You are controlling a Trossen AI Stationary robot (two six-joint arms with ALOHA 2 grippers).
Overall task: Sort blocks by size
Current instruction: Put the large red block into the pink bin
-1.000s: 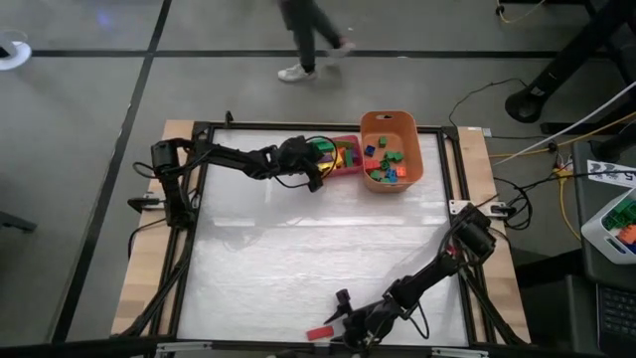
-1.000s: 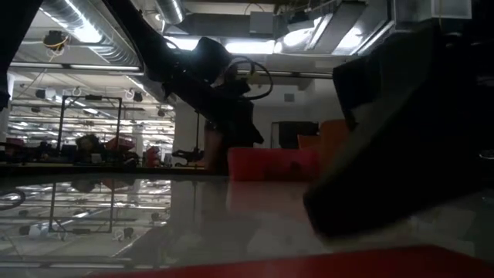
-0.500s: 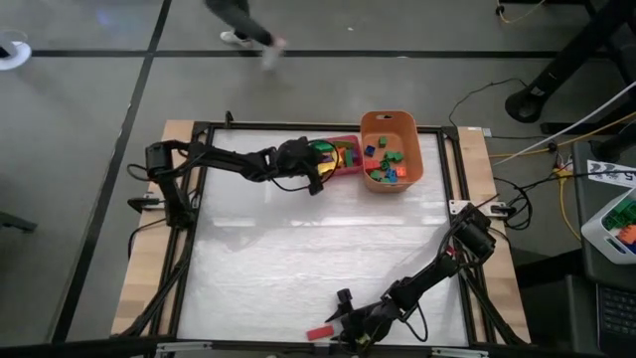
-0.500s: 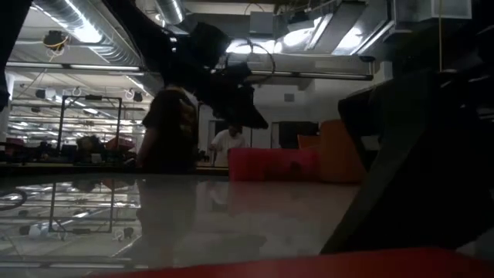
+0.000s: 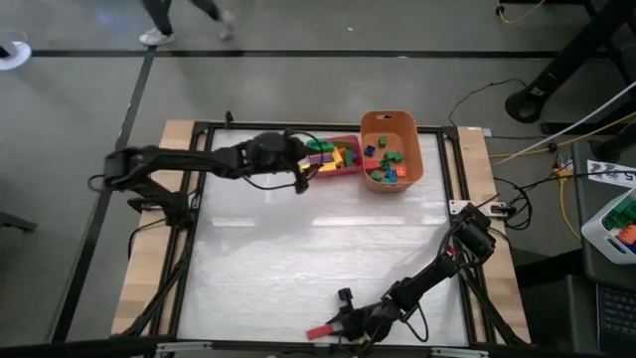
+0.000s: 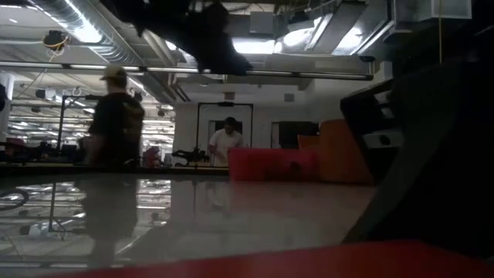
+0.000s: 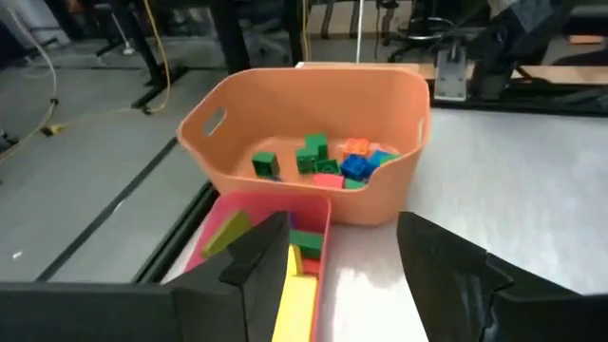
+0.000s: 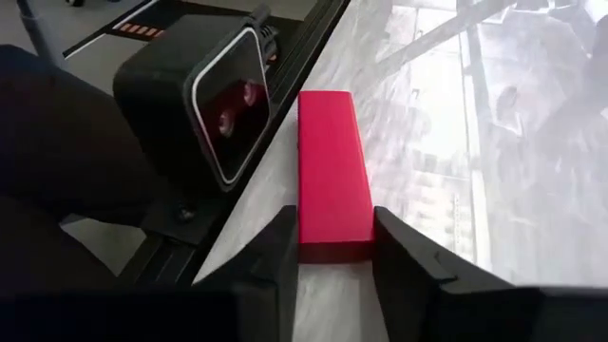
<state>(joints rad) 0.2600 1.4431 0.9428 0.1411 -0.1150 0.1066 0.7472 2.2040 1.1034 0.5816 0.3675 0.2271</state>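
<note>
A long red block point(image 8: 331, 180) lies flat on the table at its near edge point(image 5: 320, 331), with my right gripper point(image 8: 332, 261) point(image 5: 335, 323) shut on its end. At the far side stand a pink tray point(image 5: 348, 169) holding longer yellow, green and purple blocks point(image 7: 296, 285) and an orange tub point(image 5: 391, 116) with small cube blocks point(image 7: 323, 161). My left gripper point(image 7: 347, 280) point(image 5: 301, 171) hangs open and empty above the table, just left of the tray; in the low view it shows high at the top point(image 6: 212, 38). My right gripper pinches the red block's two long sides at the end nearest the gripper point(image 8: 332, 242) between its two fingers point(image 8: 404, 261). The fingers slant down from the table's right and lie along the block. The block rests flat on the table, reaching out ahead of the fingers.
The low camera's black housing point(image 8: 214, 95) sits on the near frame rail right beside the red block. A dark frame point(image 5: 199, 199) rings the table. People stand in the room behind point(image 6: 116, 116), and one walks past the far side point(image 5: 184, 12).
My left gripper has risen, staying open and empty. My right hand has kept its place at the red block, rolling a little. The person beyond the table has walked leftward.
</note>
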